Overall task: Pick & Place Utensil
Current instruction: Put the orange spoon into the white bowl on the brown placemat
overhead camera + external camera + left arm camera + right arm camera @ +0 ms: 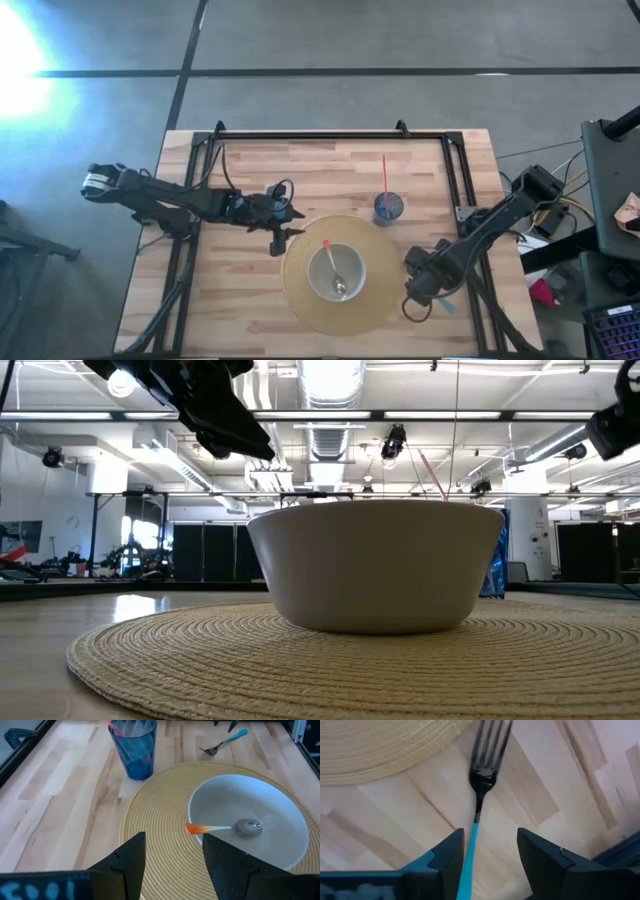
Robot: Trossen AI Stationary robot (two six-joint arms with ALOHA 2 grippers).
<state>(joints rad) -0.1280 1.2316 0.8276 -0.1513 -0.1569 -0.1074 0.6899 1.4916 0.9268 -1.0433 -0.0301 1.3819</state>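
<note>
1. The left gripper (283, 232) hangs over the table just left of the round woven placemat (300, 300), its fingers (131, 862) spread apart and holding nothing — the left wrist view looks between them onto the mat.
2. On the placemat sits a white bowl (337, 272); inside it lies a spoon (334, 270) with an orange handle, its metal head resting near the bowl's middle and the handle leaning up toward the rim.
3. From table height the bowl (375, 565) fills the middle of the picture, standing upright on the mat (200, 660).
4. Behind the mat, toward the far edge of the wooden table (250, 170), stands a blue cup (388, 207) with a red straw (385, 175) in it.
5. To the right of the mat a fork (480, 785) with a dark head and a teal handle lies flat on the wood, tines close to the mat's edge.
6. The right gripper (425, 285) is low over that fork — its fingers (445, 857) are parted on either side of the teal handle, not closed on it.
</note>
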